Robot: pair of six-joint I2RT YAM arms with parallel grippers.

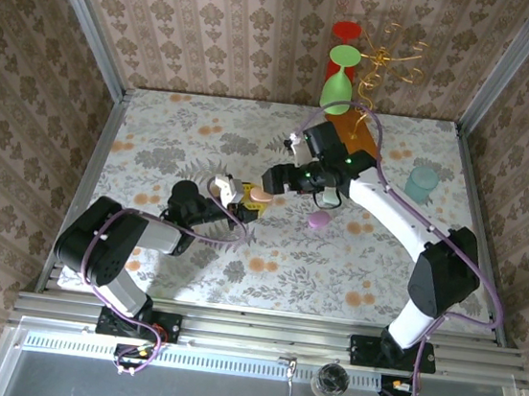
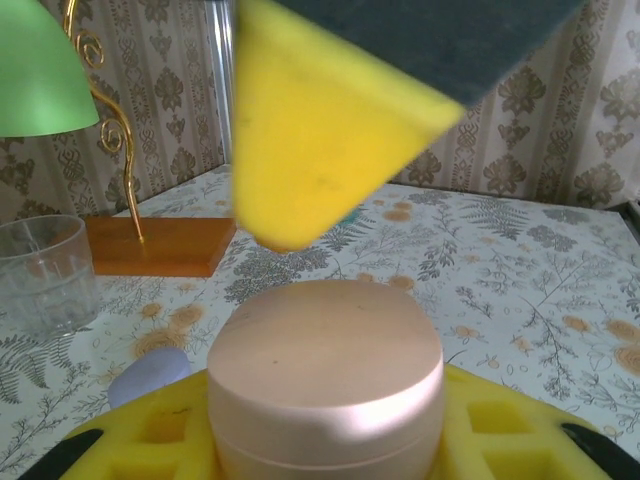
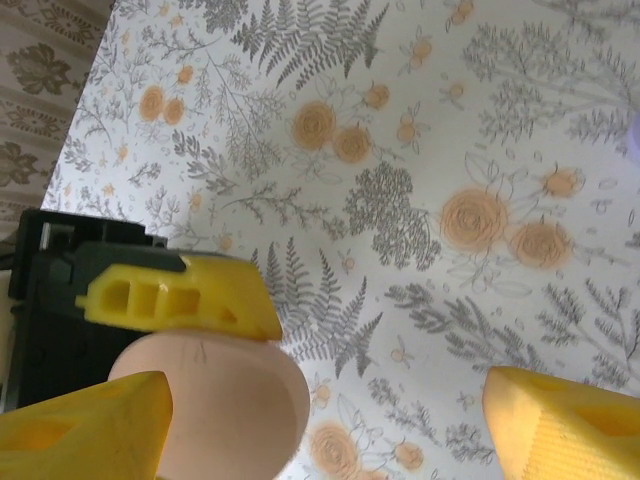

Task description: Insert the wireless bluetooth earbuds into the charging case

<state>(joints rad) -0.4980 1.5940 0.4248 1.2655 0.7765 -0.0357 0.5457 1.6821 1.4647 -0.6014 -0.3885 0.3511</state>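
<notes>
I am looking into a lab test cell dressed as a home; damask wallpaper panels [image 1: 219, 19] stand inside bare aluminium posts [image 1: 85, 17]; a floral cloth [image 1: 183, 149] covers the table; a slotted metal rail [image 1: 267, 332] runs along the near edge.

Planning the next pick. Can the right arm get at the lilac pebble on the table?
Probably yes: the lilac pebble lies uncovered on the table close by the right gripper, whose jaws are open and hold nothing.
</notes>
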